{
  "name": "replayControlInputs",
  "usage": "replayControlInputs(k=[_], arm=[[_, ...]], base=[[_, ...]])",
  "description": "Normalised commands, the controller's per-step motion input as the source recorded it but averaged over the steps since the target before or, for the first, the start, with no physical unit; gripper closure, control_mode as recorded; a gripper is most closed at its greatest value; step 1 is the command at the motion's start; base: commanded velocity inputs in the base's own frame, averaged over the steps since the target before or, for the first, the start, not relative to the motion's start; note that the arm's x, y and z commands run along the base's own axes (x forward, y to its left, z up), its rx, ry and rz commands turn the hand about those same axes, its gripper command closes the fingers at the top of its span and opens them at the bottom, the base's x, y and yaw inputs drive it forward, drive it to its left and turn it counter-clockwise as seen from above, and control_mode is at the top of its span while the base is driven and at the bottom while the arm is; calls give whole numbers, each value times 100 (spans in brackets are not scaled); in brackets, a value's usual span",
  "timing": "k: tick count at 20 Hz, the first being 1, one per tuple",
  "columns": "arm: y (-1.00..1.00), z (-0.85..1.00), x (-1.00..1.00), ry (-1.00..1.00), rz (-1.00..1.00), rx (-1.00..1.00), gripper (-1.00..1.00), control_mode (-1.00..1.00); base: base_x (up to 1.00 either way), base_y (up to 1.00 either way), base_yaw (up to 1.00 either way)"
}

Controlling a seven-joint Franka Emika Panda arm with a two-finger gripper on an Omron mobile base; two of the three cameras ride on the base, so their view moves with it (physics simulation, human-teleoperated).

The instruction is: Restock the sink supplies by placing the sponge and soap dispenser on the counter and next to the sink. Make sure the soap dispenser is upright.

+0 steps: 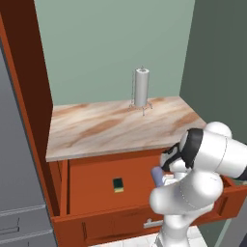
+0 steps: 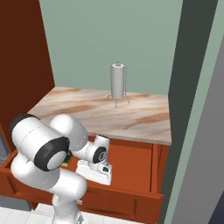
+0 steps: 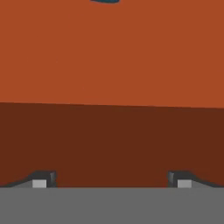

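The sponge (image 1: 118, 184), yellow with a dark green top, lies on the floor of the open wooden drawer (image 1: 96, 219) under the marbled counter (image 1: 96, 128). To its right in the drawer, a lavender part of the soap dispenser (image 1: 156, 174) shows behind my arm; I cannot tell whether it stands upright. My gripper (image 3: 111, 180) is down inside the drawer, open, with its fingertips (image 3: 43, 179) wide apart and nothing between them. It faces the drawer's inner wall, and a dark blue sliver (image 3: 105, 1) shows at the top edge of the hand view. The sink is out of view.
A tall grey-white cylinder on a wire stand (image 1: 141, 88) stands at the back of the counter (image 2: 109, 116). A red-brown cabinet side rises on the left and a dark green wall on the right. My white hand (image 2: 94, 170) hangs low over the drawer floor.
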Motion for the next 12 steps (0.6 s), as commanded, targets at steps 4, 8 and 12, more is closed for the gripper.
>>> replayControlInputs(k=[4,8,12], arm=[[0,14,1,1,0,0,-100,-100],[0,0,39,0,0,0,-100,-100],[11,-13,26,0,0,-1,-100,-100]], base=[[0,0,0],[0,0,0],[0,0,0]])
